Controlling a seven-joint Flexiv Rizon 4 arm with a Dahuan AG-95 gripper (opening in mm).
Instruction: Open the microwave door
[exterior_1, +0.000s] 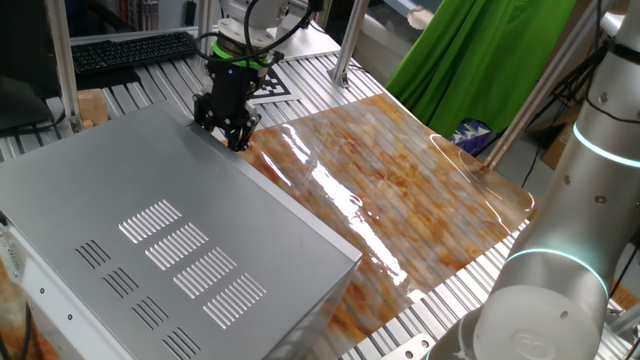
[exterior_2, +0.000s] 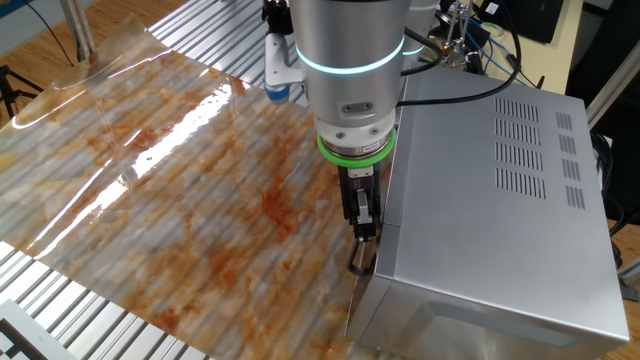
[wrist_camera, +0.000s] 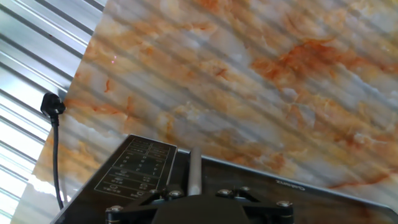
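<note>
Seemingly little is done yet: the microwave (exterior_1: 170, 250) fills the lower left of one fixed view, and the gripper (exterior_1: 232, 128) sits at its front edge, over the microwave door (wrist_camera: 249, 186) low in the hand view. Whether the door is ajar, or the jaws grip anything, cannot be told.

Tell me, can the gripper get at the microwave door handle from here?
Probably yes: the gripper hangs at the microwave's front edge, and the hand view shows the door with its handle right below, nothing between.
</note>
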